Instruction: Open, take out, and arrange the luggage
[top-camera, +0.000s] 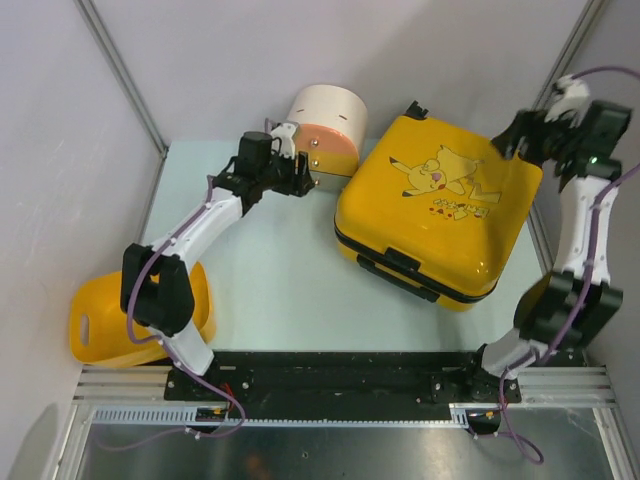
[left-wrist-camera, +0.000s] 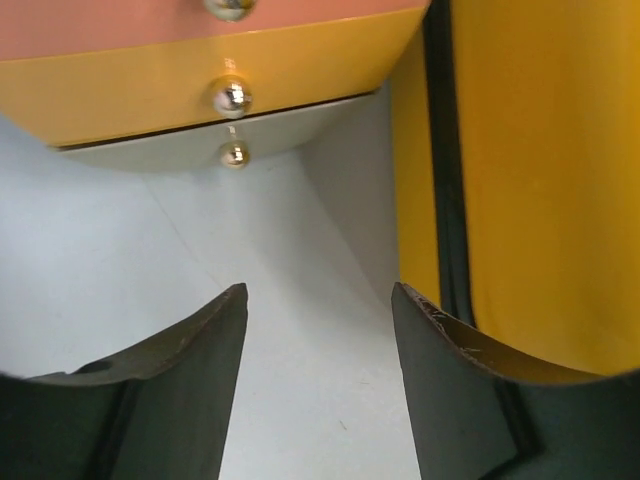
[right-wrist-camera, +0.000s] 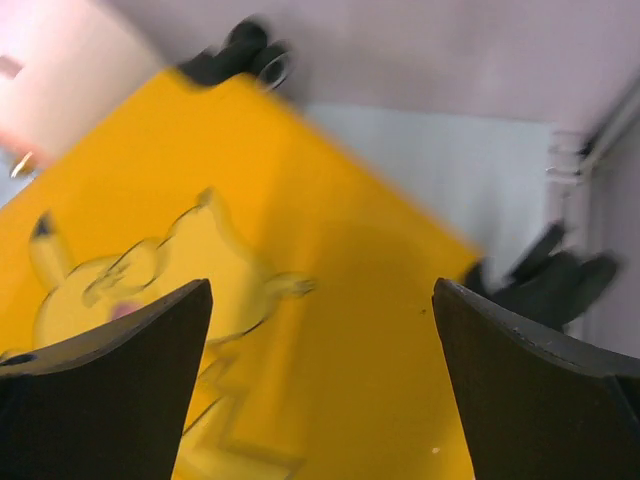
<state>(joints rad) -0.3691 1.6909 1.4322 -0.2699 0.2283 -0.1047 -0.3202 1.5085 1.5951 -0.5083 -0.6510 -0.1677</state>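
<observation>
Luggage (top-camera: 440, 215) lies shut and flat on the right half of the table (top-camera: 270, 290), cartoon print up, its black handle (top-camera: 400, 266) on the side facing the arm bases and its wheels (top-camera: 414, 110) at the far corner. Its right-hand edge runs close to the table's right border, leaving only a thin strip there, while a broad bare stretch of table lies to its left. At the far side a cream-and-orange cylindrical container (top-camera: 327, 130) stands just beside the luggage's far left corner, with a narrow wedge of table between them. The left gripper (left-wrist-camera: 318, 300) hovers at the mouth of that wedge, fingers spread and nothing between them, the zipper (left-wrist-camera: 445, 180) seam running along its right. The right gripper (right-wrist-camera: 322, 300) hangs above the luggage's far right corner, spread wide and holding nothing. A yellow tub (top-camera: 100, 325) rests at the table's near left corner, partly behind the left arm.
</observation>
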